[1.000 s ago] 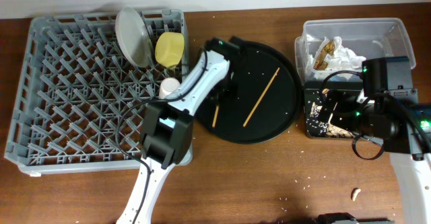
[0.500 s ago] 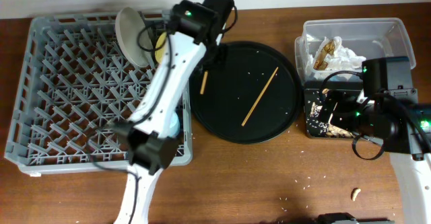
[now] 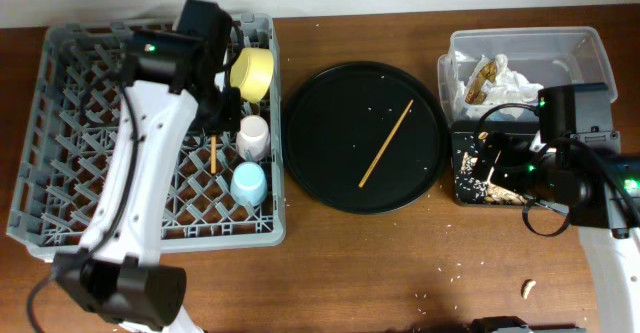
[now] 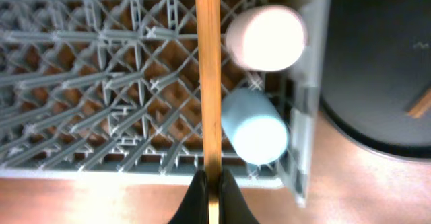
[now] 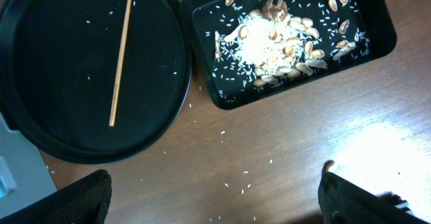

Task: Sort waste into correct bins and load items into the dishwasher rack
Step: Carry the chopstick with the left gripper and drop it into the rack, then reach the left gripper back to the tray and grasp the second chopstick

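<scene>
My left gripper (image 4: 212, 183) is shut on a wooden chopstick (image 4: 209, 76) and holds it over the right part of the grey dishwasher rack (image 3: 80, 153). The chopstick (image 3: 213, 154) runs just left of the pink cup (image 3: 253, 133) and the light blue cup (image 3: 249, 182), both in the rack. A yellow bowl (image 3: 252, 72) leans at the rack's back right corner. Another chopstick (image 3: 387, 144) lies on the round black tray (image 3: 330, 173). My right gripper (image 5: 215, 197) hangs open and empty over bare table in front of the shallow black bin (image 5: 370, 22).
Tan food scraps and rice (image 5: 276, 46) fill the black bin. Behind it, the clear tub (image 3: 590, 48) holds white napkins (image 3: 515, 73) and a brown wrapper (image 3: 483, 81). One tan scrap (image 3: 527, 288) lies on the table at the front right. Rice grains (image 5: 236, 183) dot the wood.
My left arm has carried the chopstick off the round black tray, leftward, to above the rack. The right arm has not moved.
</scene>
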`<action>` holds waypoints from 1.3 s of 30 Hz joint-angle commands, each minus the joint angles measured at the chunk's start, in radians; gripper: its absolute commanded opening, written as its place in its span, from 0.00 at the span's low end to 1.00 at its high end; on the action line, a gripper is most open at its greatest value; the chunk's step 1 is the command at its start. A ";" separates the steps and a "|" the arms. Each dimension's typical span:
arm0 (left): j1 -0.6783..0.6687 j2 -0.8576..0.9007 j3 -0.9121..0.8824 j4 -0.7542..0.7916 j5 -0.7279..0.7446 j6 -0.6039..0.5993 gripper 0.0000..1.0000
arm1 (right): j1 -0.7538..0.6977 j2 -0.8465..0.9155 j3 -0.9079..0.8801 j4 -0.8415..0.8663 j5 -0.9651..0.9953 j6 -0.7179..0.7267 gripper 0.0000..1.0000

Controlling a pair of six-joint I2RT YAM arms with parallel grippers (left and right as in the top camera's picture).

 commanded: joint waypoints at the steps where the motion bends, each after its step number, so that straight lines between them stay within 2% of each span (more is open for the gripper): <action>1: 0.039 0.013 -0.177 0.099 -0.020 0.020 0.00 | -0.007 0.003 0.010 -0.008 0.005 -0.006 0.99; 8: 0.122 0.013 -0.381 0.254 -0.031 0.022 0.00 | -0.007 0.003 0.010 -0.010 0.005 -0.005 0.99; 17: 0.113 0.013 -0.429 0.303 -0.030 0.080 0.02 | -0.007 0.003 0.010 -0.006 0.005 -0.005 0.98; 19: 0.113 0.013 -0.429 0.303 -0.031 0.084 0.16 | -0.007 0.003 0.010 -0.006 0.005 -0.006 0.99; 20: 0.113 0.013 -0.429 0.302 -0.030 0.084 0.33 | -0.007 0.003 0.010 -0.006 0.005 -0.006 0.99; 21: 0.113 0.013 -0.428 0.301 -0.030 0.084 0.42 | -0.007 0.003 0.010 -0.006 0.005 -0.006 0.99; 26: 0.113 0.013 -0.422 0.298 -0.018 0.083 0.44 | -0.007 0.003 0.010 -0.006 0.005 -0.005 0.98; 31: 0.093 0.013 -0.317 0.266 0.082 0.082 0.44 | -0.007 0.004 0.010 0.002 0.005 -0.006 0.98; 39: -0.139 0.023 -0.062 0.285 0.091 0.034 0.50 | -0.007 0.004 0.010 0.001 0.005 -0.005 0.98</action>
